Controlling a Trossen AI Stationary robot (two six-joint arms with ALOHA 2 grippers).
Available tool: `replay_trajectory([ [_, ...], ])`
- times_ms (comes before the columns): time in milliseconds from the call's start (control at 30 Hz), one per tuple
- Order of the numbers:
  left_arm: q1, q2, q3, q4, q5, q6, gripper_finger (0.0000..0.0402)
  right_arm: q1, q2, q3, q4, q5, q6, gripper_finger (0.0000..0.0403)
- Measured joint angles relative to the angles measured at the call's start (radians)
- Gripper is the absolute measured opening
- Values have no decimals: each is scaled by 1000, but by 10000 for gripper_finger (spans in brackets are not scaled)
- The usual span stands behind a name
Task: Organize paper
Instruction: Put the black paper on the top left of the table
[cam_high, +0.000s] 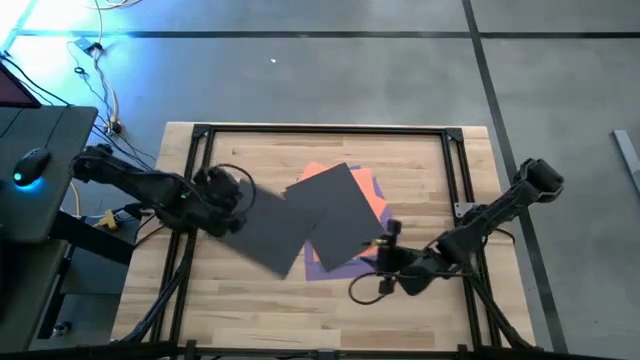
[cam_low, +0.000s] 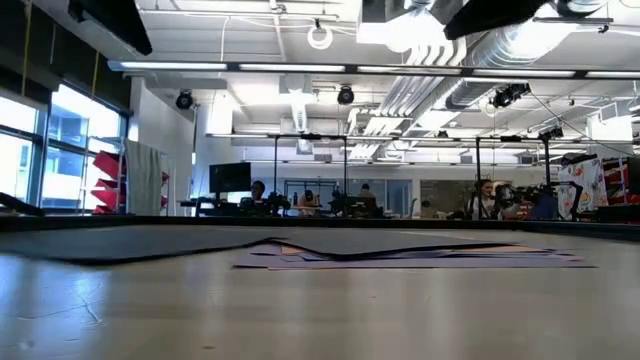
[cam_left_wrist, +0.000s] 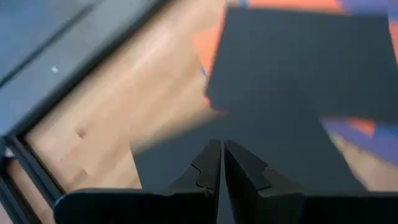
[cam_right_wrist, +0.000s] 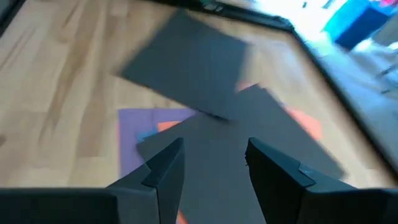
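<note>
Two dark grey sheets of paper lie flat on the wooden table. One (cam_high: 262, 232) (cam_right_wrist: 186, 62) lies toward the left, overlapping the other. The other (cam_high: 335, 205) (cam_right_wrist: 236, 146) tops a fanned pile with orange (cam_high: 375, 200), purple (cam_high: 320, 262) (cam_right_wrist: 134, 134) and a sliver of blue (cam_right_wrist: 146, 134) beneath it. My left gripper (cam_high: 237, 207) (cam_left_wrist: 221, 155) is shut above the left sheet's far corner. My right gripper (cam_high: 385, 245) (cam_right_wrist: 214, 163) hangs open over the pile's near right corner. In the low view the sheets (cam_low: 400, 255) lie with no gripper near the tabletop.
A black metal frame (cam_high: 320, 130) borders the tabletop, with upright rails at left (cam_high: 195, 180) and right (cam_high: 462, 180). A cable loop (cam_high: 362, 290) hangs by my right arm. A desk with a mouse (cam_high: 35, 160) stands off the left edge. People sit far behind the table (cam_low: 300, 200).
</note>
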Motion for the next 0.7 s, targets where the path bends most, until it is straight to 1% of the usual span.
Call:
replay_trajectory([
  [33,-10,24,0,4,17,-7,0,-17,28,0,45,-38,-40,153],
  [100,-32,71,-18,42,16,-25,0,-49,84,0,130,-93,-99,153],
  [167,-45,117,-70,122,5,-19,0,-83,130,0,181,-101,-113,153],
  [267,-30,183,-174,321,4,16,0,-161,173,0,199,-85,-62,153],
  [367,3,251,-285,555,-62,40,0,-260,199,0,178,-109,8,153],
  [433,39,295,-343,708,-96,75,0,-336,212,0,137,-166,61,153],
  [533,106,363,-403,909,-130,162,0,-424,244,0,113,-320,70,153],
  [600,157,410,-431,1013,-149,228,0,-452,284,0,122,-396,52,153],
  [700,242,476,-446,1151,-125,343,0,-464,355,0,126,-445,34,146],
])
